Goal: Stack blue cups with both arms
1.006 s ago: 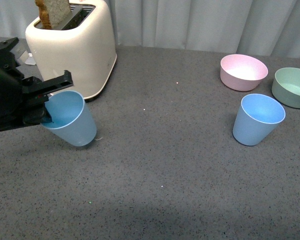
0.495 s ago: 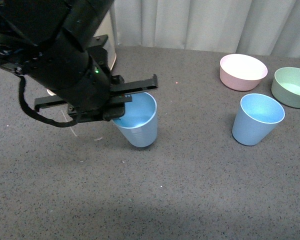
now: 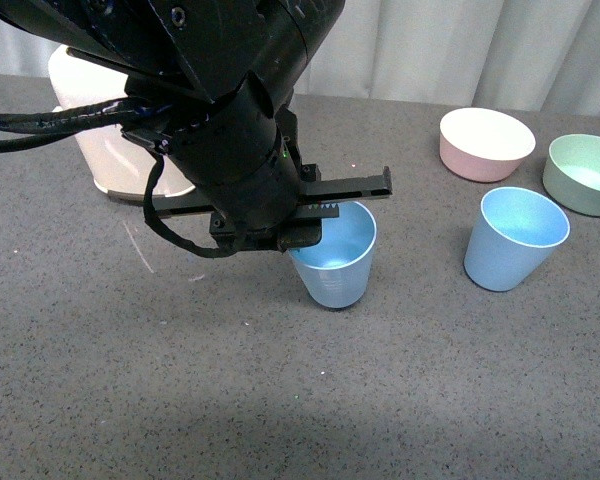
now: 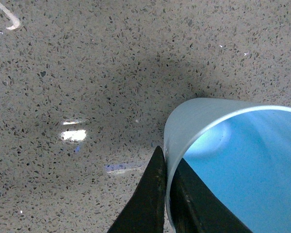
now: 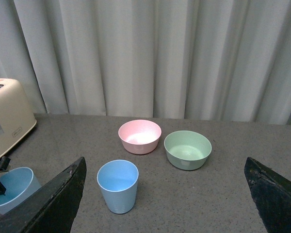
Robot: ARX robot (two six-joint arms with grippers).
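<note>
One blue cup [image 3: 335, 265] hangs upright low over the middle of the table. My left gripper [image 3: 345, 195] is shut on it, its fingers pinching the rim. The left wrist view shows the two black fingers [image 4: 155, 194] clamped on the cup's wall [image 4: 194, 116], one outside and one inside. The other blue cup [image 3: 515, 240] stands alone at the right, in front of the bowls. In the right wrist view that cup [image 5: 118, 186] stands ahead of my open right gripper [image 5: 165, 204], well short of its wide-spread fingers. The held cup [image 5: 14, 187] shows at that view's edge.
A cream toaster [image 3: 100, 150] stands at the back left, mostly hidden by my left arm. A pink bowl [image 3: 487, 143] and a green bowl [image 3: 583, 173] sit at the back right, close behind the standing cup. A curtain closes off the far side.
My left arm has carried its cup to the right, from beside the toaster to the middle of the table, nearer the standing cup. The standing cup and the bowls have not moved.
</note>
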